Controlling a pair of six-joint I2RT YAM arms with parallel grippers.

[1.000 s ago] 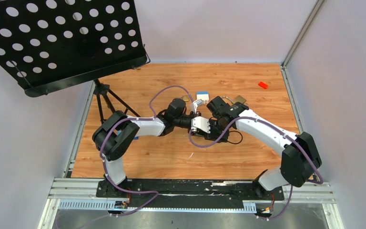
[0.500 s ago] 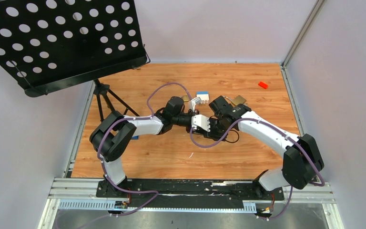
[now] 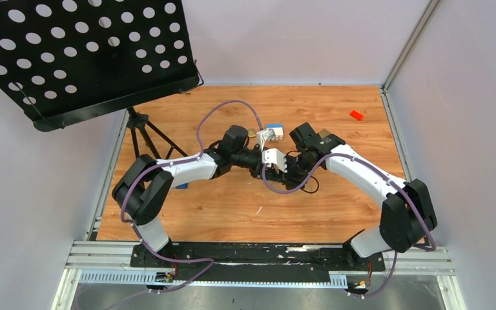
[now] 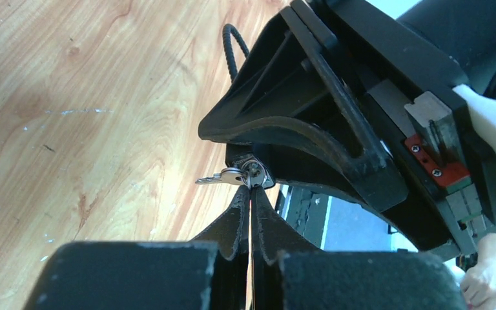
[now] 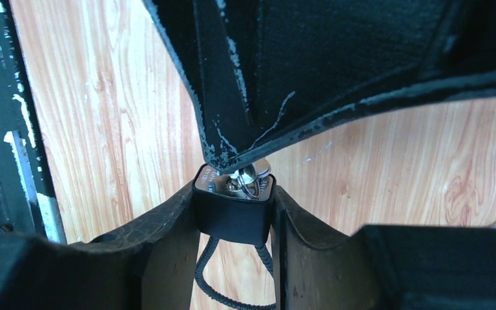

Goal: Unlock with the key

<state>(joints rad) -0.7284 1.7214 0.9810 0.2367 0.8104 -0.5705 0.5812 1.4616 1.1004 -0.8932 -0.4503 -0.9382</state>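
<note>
My right gripper is shut on the blocky black end of a black cable lock, its silver keyhole face turned toward the left gripper. My left gripper is shut on the small grey key right at that face. A ring links it to a second key that sticks out to the left. I cannot see how deep the held key sits. In the top view the two grippers meet tip to tip at mid-table, and the lock's cable loop hangs below them.
A brass padlock lies behind the right wrist and a smaller one behind the left. A white and blue box sits between them. A red block lies far right. A black perforated music stand with tripod stands at the left.
Both grippers, still joined at the lock, have moved a little away from the bases toward the far side. The left arm has stretched out further.
</note>
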